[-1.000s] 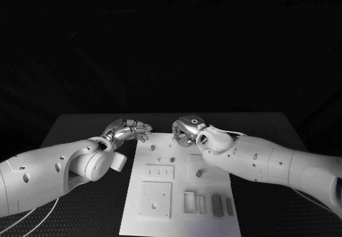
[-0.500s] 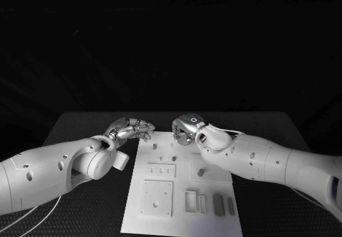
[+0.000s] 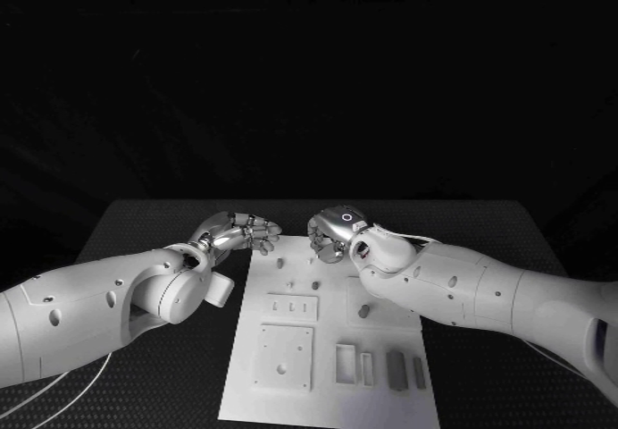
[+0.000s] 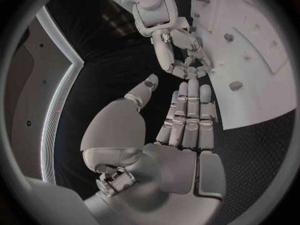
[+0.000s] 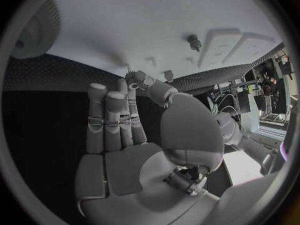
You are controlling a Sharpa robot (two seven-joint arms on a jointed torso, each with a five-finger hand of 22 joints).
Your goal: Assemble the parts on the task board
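The white task board (image 3: 258,402) lies lengthwise in the middle of the black table. Small grey pegs (image 3: 279,264) stand near its far end, one more peg (image 3: 364,311) further in, and grey bars (image 3: 396,370) lie near its front right. My left hand (image 3: 241,234) hovers at the far left corner, fingers (image 4: 187,110) side by side, thumb apart, nothing in it. My right hand (image 3: 338,234) is over the far edge, its curled fingertips (image 4: 190,71) bunched against the thumb. Whether a part sits between them is hidden.
Raised white plates with holes and slots (image 3: 283,356) cover the board's near half. Black matting (image 3: 154,232) lies on both sides of the board. The two hands are close together, a narrow gap between them.
The whole picture has shifted slightly. Both hands stay at the board's far end, the right one edging a little toward the left one; nothing was picked up or set down.
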